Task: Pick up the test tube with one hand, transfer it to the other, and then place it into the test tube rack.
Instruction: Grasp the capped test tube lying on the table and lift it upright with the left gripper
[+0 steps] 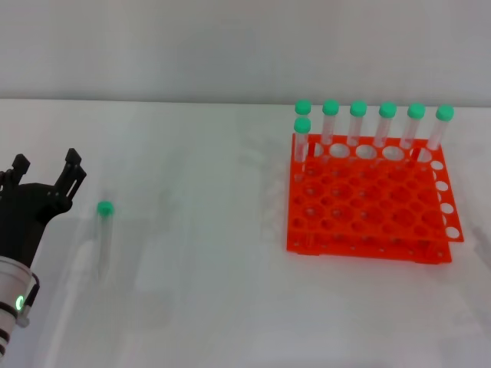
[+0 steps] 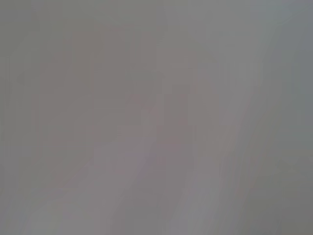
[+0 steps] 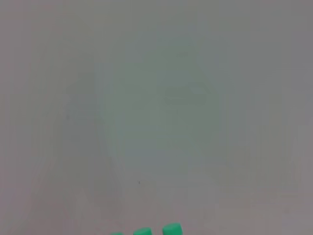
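While the empty left gripper [image 1: 47, 173] gapes beside the test tube [image 1: 103, 230], nothing lies between them.

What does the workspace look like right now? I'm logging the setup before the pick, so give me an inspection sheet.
Surface: white table, bare.
Job's things: slim clear plastic tube with green cap lying flat, apart from the bright orange-red square holed rack; seven green-capped tubes stand along its far edge.
Clutter: nothing seen.
Grippers: left black forked tool open, beside the lying tube, not touching; right tool not in view.
Cables: nothing seen.
Surroundings: plain pale wall.
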`<action>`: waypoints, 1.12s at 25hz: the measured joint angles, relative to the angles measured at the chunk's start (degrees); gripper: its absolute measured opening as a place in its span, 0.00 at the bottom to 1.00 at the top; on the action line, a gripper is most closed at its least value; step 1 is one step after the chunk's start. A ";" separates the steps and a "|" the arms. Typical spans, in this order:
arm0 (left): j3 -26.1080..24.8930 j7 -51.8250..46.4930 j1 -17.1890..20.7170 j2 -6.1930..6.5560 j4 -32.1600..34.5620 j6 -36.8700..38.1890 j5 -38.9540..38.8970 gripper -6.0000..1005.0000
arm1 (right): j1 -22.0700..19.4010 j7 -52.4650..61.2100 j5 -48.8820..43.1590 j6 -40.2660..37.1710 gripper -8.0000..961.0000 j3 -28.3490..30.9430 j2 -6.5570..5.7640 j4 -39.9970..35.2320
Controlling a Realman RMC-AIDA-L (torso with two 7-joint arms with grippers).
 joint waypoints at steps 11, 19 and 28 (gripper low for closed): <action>0.00 0.03 3.11 -0.21 0.97 4.74 -0.23 0.87 | -0.05 -9.04 0.29 1.10 0.88 4.87 0.05 -0.35; 0.18 -0.88 4.37 -0.16 4.53 4.23 -0.45 0.88 | 0.61 -10.59 0.27 1.65 0.88 10.08 -0.11 0.47; 0.30 -14.19 -1.42 2.12 4.69 0.45 0.20 0.87 | 0.46 -10.67 0.31 2.57 0.88 15.66 -0.09 2.17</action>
